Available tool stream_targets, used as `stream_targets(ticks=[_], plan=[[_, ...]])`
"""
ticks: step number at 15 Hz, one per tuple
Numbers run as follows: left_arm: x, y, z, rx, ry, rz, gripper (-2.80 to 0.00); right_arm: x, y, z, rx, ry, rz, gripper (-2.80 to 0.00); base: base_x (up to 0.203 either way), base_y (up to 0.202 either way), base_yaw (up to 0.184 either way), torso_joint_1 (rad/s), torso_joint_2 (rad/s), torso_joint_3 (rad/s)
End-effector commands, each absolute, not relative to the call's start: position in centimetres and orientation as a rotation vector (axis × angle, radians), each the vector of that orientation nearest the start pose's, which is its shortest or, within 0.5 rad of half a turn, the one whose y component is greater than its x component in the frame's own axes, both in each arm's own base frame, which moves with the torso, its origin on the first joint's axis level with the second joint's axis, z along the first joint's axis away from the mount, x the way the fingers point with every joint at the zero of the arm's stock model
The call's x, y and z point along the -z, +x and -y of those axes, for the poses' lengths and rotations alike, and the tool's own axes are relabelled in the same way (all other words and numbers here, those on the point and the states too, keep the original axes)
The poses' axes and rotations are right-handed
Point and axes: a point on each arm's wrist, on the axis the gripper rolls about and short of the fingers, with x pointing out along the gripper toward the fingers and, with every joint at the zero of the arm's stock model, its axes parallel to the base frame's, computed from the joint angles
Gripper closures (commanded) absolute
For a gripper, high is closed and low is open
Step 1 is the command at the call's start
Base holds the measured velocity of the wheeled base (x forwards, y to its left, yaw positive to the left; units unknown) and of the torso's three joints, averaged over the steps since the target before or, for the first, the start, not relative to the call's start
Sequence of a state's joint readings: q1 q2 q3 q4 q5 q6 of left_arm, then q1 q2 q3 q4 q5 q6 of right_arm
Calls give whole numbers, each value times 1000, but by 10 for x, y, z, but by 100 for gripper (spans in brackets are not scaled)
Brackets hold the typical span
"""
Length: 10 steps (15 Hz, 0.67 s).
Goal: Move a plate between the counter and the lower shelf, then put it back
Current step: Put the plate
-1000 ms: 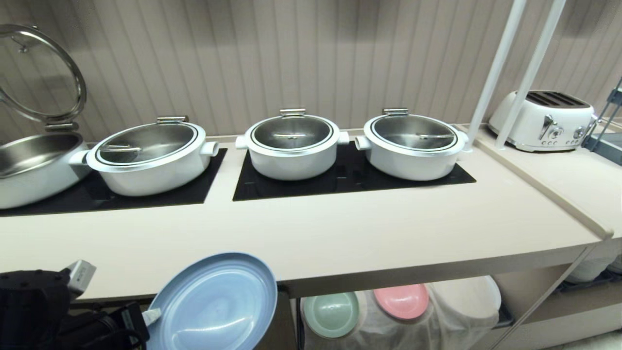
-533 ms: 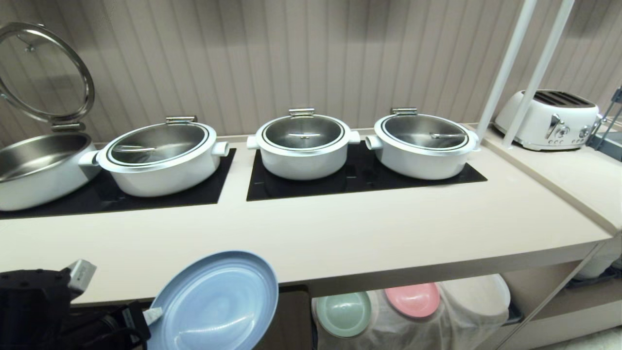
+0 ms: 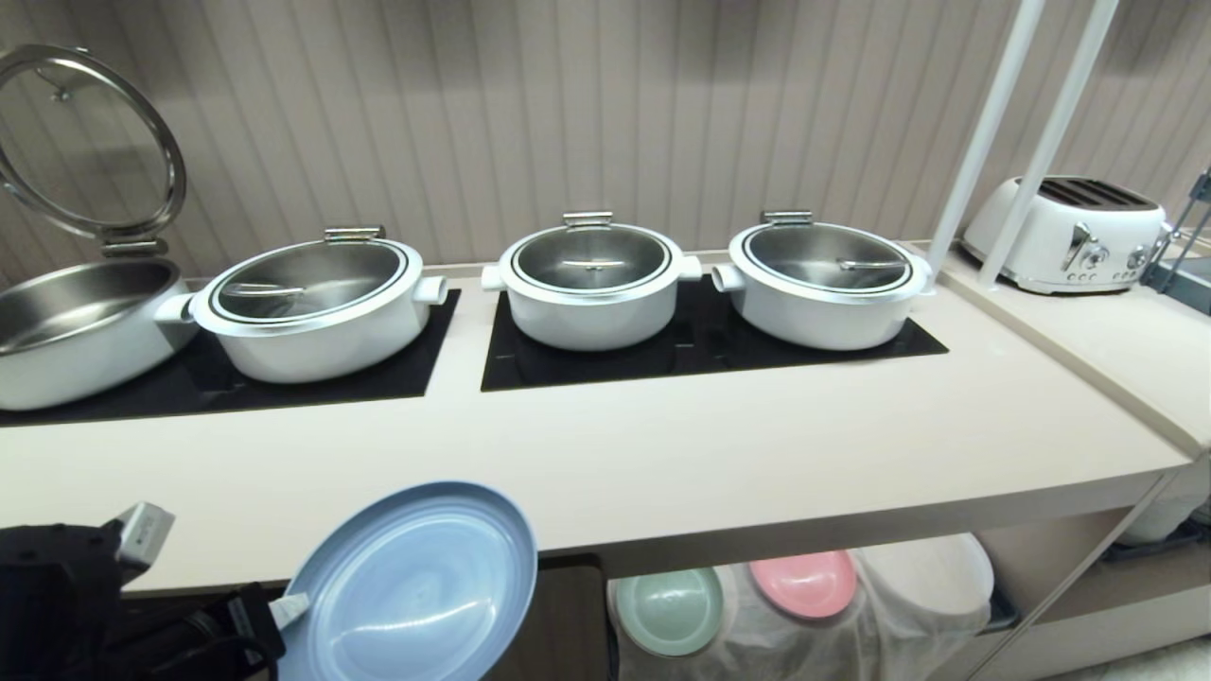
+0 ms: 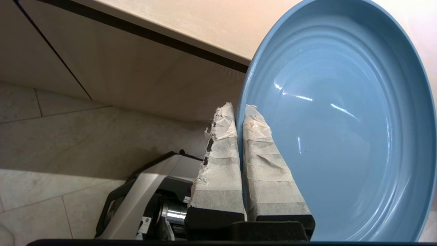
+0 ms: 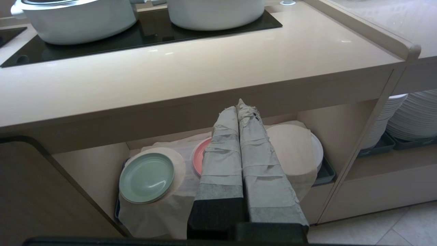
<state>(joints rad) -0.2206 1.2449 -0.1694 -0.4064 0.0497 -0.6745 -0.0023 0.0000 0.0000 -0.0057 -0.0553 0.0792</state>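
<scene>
Pinching the plate (image 3: 412, 586) by its rim, the left gripper (image 4: 239, 118) tilts it beside the counter (image 3: 662, 463) edge, presumably to clear that front lip.

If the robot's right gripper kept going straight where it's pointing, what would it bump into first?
Probably the counter's front edge: the shut right gripper aims level at it, above the recess. Depth is hard to judge, though.

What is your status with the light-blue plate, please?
Left gripper shut on round light-blue glossy plate, tilted, in front of beige counter edge. Right gripper shut, empty, facing the counter's front edge. Nothing in the way.
</scene>
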Motion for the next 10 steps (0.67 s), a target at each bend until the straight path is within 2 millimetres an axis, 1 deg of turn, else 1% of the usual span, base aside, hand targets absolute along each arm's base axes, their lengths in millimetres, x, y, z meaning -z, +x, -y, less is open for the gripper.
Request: stream_targets(ticks=[1,5,10], plan=[[-104,131,28,-64,-559,-680,0,-76,-23,1,55,80,8,0,0,0,0,0,0,0],[-111,137,30,-50,-562,-657,0,-76,-23,1,55,80,8,0,0,0,0,0,0,0],[-122,159,35,-51,-562,-662,0,-76,-23,1,56,80,8,0,0,0,0,0,0,0]])
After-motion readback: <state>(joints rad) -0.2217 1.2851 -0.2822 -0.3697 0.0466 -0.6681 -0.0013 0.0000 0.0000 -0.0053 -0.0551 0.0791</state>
